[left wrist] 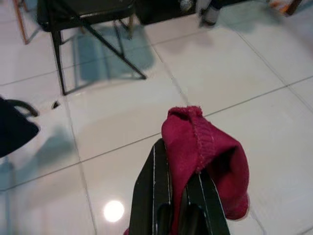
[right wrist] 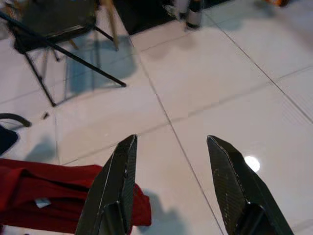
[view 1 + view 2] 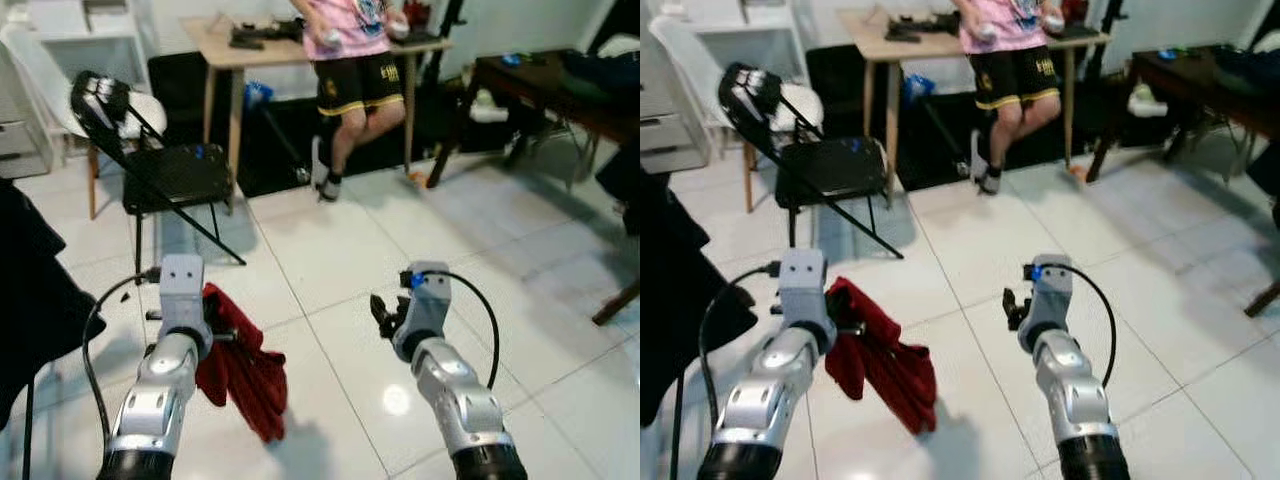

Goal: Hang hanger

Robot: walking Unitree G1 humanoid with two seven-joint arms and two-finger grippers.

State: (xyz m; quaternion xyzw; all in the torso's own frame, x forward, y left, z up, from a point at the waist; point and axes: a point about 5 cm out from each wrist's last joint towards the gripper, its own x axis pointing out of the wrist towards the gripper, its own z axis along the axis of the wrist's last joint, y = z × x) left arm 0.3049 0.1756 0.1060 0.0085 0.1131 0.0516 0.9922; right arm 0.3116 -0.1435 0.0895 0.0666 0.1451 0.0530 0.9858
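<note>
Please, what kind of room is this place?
Probably a room in a home used as a workspace: glossy white tile floor, a black folding metal chair, and a person sitting on a light wooden table with devices on it.

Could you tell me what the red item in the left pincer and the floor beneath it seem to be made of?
The red item looks like soft knit or woven fabric: it droops in folds and shows a stitched hem where the left pincer clamps it. The floor looks like glossy white ceramic tile: straight grout lines and a bright lamp reflection.
</note>
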